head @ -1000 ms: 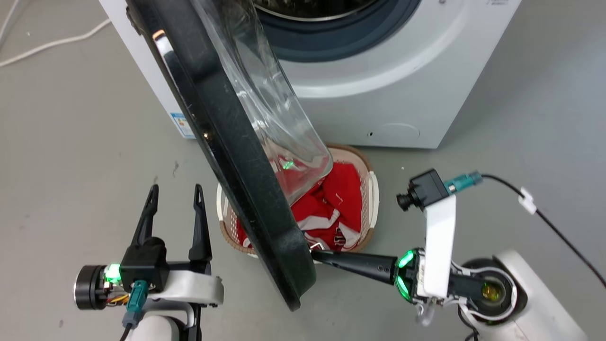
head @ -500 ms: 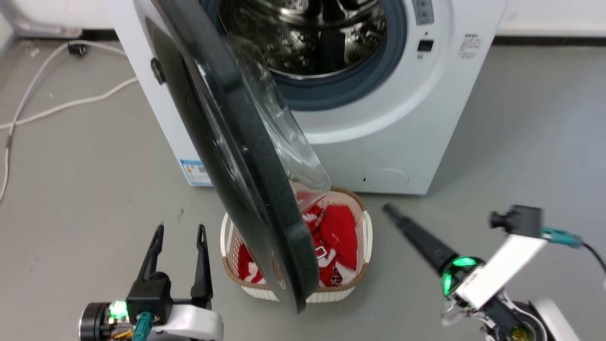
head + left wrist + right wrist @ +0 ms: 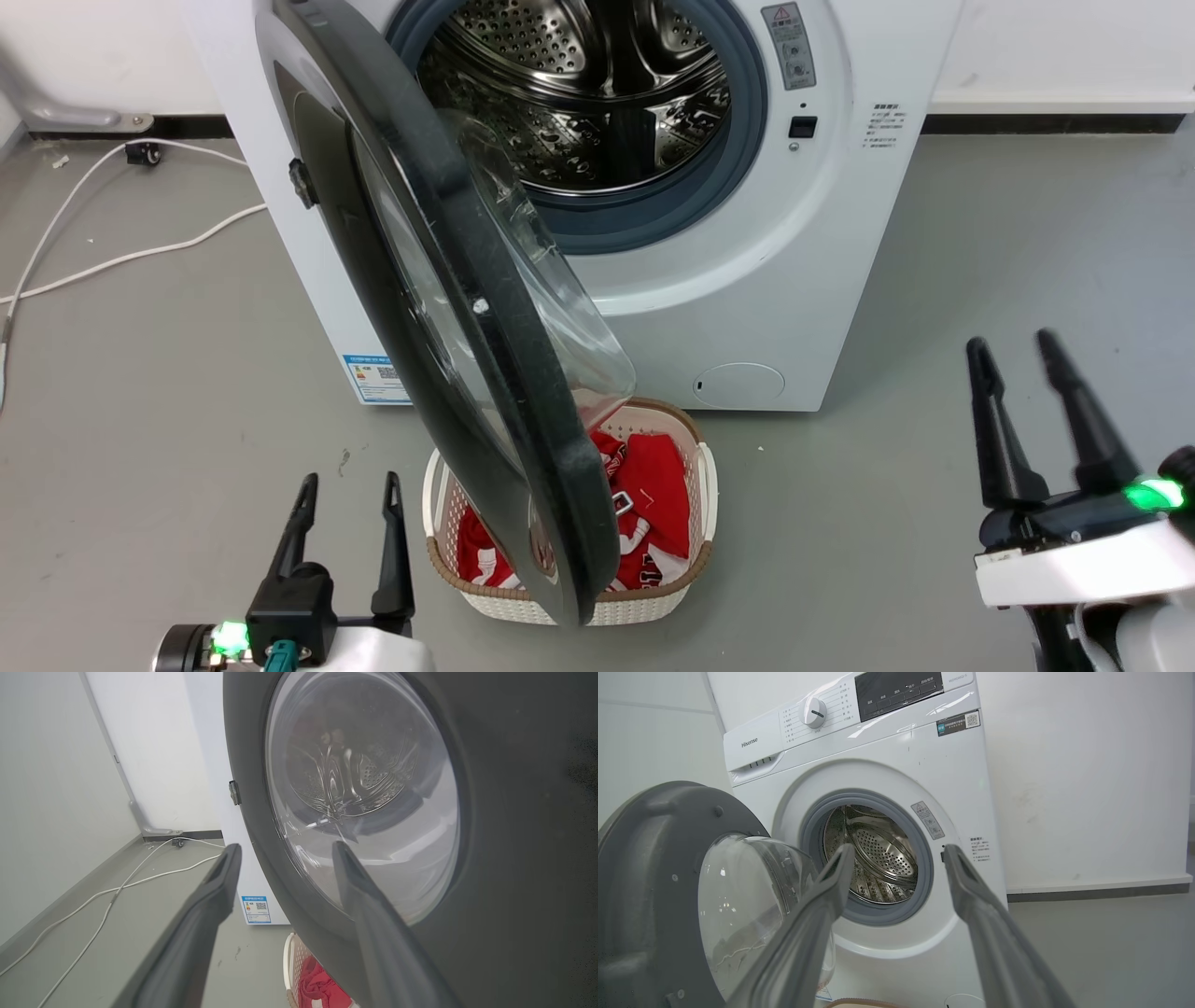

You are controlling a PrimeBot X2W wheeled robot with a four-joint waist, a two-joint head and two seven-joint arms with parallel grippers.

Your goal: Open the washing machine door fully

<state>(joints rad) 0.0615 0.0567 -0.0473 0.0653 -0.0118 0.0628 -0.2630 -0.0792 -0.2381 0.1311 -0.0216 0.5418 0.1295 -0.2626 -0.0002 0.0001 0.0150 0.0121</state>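
The white washing machine stands ahead with its steel drum exposed. The washing machine door, a black disc with a clear glass bowl, hangs swung out on its left hinge, edge-on toward me over the basket. My left gripper is open at the lower left, close to the door's outer face and holding nothing. My right gripper is open at the lower right, well clear of the door, and points at the drum opening.
A white laundry basket with red clothes sits on the grey floor right under the door's lower edge. White cables trail across the floor at left. A wall runs behind the machine.
The right gripper left the door's lower edge, swung away to the right and now stands open, pointing forward. The head camera tilted up and back, showing more of the machine. The door looks about as far open as before.
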